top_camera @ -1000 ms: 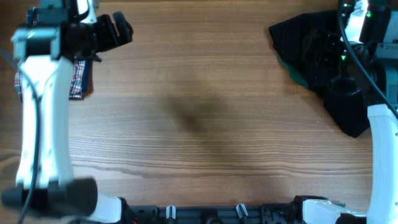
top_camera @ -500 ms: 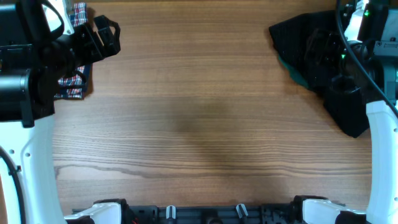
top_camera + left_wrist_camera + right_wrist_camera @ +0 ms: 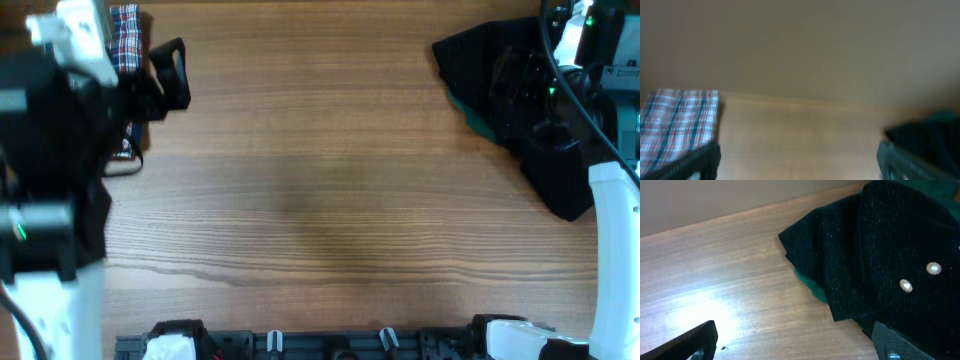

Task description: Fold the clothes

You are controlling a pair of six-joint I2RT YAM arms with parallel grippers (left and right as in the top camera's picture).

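since the plaid clothes [image 3: 125, 25] look folded at ten o'clock, i think i'm nearly done; left hand [image 3: 168, 76] and right hand [image 3: 795, 347] are wide, empty.

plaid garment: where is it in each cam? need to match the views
Overhead: plaid garment at the top-left corner, mostly hidden behind the left arm.
Left wrist: lower left, blurred.
Right wrist: not in it.
Shared landmark: black studded garment, top right in overhead and right side of the right wrist view; the dark blur at the left wrist view's right edge is probably it too.
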